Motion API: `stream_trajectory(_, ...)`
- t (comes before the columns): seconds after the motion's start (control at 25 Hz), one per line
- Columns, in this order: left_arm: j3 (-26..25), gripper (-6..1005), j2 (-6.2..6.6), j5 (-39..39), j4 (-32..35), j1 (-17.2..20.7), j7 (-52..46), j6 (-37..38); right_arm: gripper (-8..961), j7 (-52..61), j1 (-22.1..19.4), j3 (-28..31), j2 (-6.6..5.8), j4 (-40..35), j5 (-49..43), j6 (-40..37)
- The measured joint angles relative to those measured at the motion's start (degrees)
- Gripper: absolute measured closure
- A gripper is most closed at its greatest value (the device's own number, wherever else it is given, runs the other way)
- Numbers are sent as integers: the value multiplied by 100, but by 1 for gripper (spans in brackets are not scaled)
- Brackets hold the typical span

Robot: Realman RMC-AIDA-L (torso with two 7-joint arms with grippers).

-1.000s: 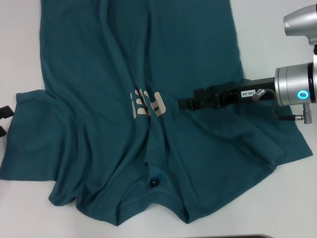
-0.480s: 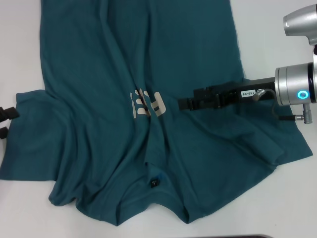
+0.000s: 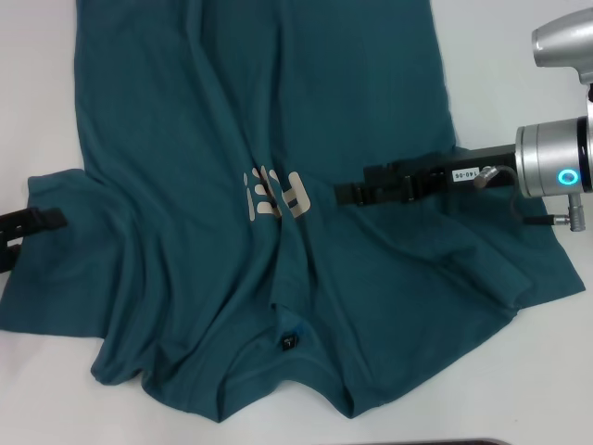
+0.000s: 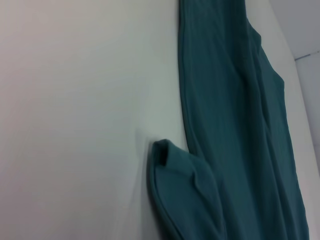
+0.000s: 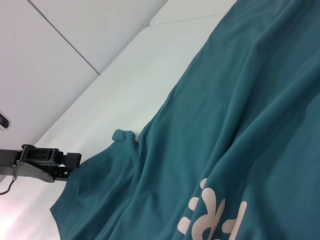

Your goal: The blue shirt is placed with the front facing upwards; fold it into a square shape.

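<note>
- Two tools: the right tool sits over the soft, wrinkly blue shirt, just beside pale, unreadable letters.
- Left tool touches its sleeve edge.
- Can't tell either grip.

The blue shirt ran off the top edge of the head view, so its hem could not be seen. Creases swallowed part of the pale lettering, which could not be read. The collar tag was too small to read. The left pincer entered from the picture's edge, its arm cut off; whether its fingers were parted could not be told. The right pincer lay dark against the cloth, its fingertips indistinct. Neither wrist view showed its own fingers.
</note>
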Motion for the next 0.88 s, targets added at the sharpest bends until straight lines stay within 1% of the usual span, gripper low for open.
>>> stream_trajectory(0.12,-36,287,-15,-1,-44,-1,-32,-26,62,8,-25,0,-7,0,0,0)
stream_trajectory(0.56,-158,519,-18,-49,-58,40,-5,88,64,2,-47,61,-10,-9,0,-3)
stream_trajectory(0.64,-194,736,-14,-52,-58,38,8,137,65,6,-47,61,-10,-9,0,-1)
stream_trajectory(0.88,-216,963,30,-47,-58,27,10,207,66,11,-47,61,-10,-8,0,-4)
